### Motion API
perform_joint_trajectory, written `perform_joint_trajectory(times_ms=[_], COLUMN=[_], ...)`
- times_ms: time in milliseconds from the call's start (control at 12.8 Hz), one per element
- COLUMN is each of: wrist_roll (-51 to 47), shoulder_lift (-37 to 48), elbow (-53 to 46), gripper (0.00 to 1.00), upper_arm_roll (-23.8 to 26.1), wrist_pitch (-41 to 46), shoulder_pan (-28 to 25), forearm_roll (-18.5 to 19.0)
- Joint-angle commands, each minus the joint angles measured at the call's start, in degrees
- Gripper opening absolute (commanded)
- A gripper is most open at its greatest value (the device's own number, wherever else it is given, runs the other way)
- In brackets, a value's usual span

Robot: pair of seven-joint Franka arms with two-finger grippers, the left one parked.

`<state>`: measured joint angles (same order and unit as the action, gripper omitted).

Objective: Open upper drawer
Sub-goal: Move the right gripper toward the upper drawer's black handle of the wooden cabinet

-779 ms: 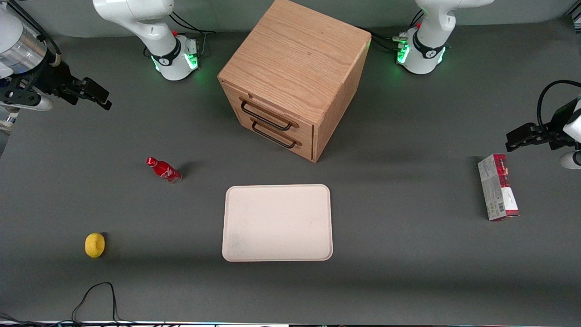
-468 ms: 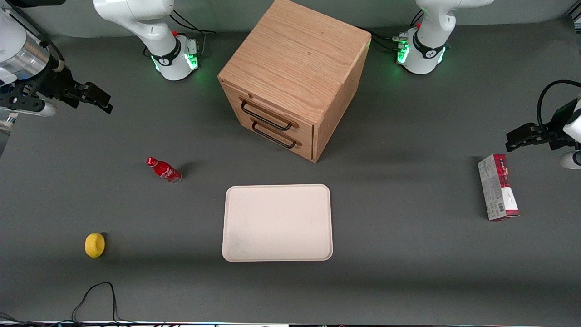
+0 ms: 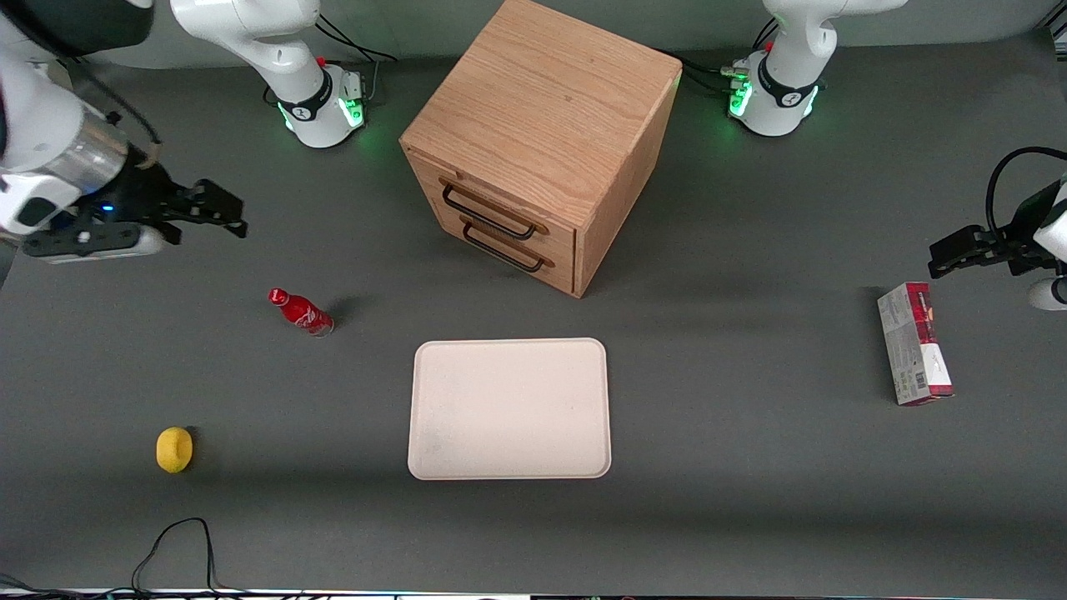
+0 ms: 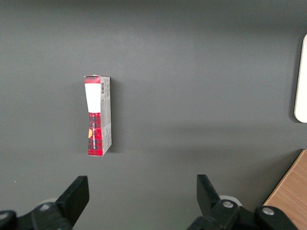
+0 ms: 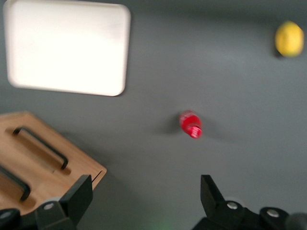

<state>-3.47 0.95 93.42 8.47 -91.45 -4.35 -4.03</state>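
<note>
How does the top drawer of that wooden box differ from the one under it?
The upper drawer sits above the bottom drawer, directly under the cabinet top; the bottom drawer lies nearer the table. Both are shut, light oak, with thin black wire handles. The gripper hangs open toward the working arm's end, touching neither.

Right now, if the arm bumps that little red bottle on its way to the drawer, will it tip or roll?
Probably tips: the red bottle stands upright, tall and narrow. Once down, its round body would likely roll. The gripper hangs open above the table, apart from it.
</note>
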Motion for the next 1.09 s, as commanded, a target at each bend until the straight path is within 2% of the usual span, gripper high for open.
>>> perform_joint_trajectory(times_ms=[0, 390, 701, 857, 1013], wrist_roll=[3.82, 5.22, 8.20, 15.39, 16.38], shoulder_lift=[-3.14, -4.20, -4.81, -8.32, -11.74], elbow=[-5.08, -5.17, -2.46, -2.54, -2.36], gripper=[1.00, 1.00, 1.00, 1.00, 1.00], upper_arm_roll=[4.69, 12.61, 21.22, 23.50, 26.32], wrist_pitch=[2.50, 3.03, 2.33, 1.89, 0.41], shoulder_pan=[-0.13, -0.39, -0.39, -0.48, -0.57], forearm_roll=[-0.63, -0.45, -0.36, -0.71, -0.80])
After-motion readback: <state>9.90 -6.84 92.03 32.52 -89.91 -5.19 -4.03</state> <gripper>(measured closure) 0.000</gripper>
